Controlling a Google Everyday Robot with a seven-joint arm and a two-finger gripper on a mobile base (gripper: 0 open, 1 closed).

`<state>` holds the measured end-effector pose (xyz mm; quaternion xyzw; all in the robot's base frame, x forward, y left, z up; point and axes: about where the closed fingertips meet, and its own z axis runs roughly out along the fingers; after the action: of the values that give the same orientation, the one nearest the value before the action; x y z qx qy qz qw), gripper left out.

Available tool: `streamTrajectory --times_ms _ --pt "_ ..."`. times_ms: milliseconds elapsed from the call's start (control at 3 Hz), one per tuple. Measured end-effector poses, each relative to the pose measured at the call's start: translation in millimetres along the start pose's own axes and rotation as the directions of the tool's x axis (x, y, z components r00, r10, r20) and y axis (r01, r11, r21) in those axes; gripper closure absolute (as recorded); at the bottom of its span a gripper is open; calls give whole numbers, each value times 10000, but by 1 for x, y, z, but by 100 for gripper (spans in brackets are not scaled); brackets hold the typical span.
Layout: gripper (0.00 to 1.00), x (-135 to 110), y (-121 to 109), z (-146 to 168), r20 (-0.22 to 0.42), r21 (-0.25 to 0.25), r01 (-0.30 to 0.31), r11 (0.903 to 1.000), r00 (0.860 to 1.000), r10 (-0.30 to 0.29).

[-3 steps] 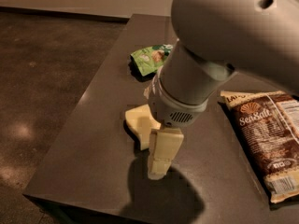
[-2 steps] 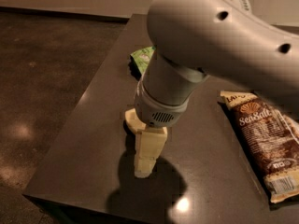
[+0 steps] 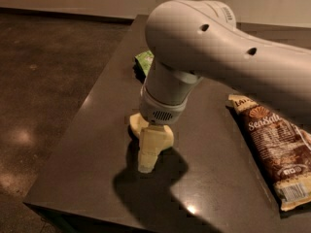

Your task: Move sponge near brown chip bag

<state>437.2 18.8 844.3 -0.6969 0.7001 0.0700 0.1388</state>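
Gripper (image 3: 147, 154), cream and blocky under a smooth grey wrist, points down at the dark matte table (image 3: 87, 169), just in front of the pale yellow foam sponge (image 3: 134, 123). Whether it is open or closed cannot be told, but it holds nothing. Behind the sponge a green snack bag (image 3: 144, 59) peeks out. Well right of the sponge, the long glossy brown chip bag (image 3: 274, 149) lies near the table's right edge, with smooth tabletop between them.

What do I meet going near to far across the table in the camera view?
Nearest, the gripper at the front → sponge just behind it → green snack bag. The brown chip bag spans most of that depth on the right, so it is left out.
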Motion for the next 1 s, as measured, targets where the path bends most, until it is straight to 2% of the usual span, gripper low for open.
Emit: streamTrajectory --times_ms 333,1000 --pt "17 7 -12 3 -53 112 -222 9997 9997 222" --pt "64 29 -26 -9 -13 161 -569 9982 9984 570"
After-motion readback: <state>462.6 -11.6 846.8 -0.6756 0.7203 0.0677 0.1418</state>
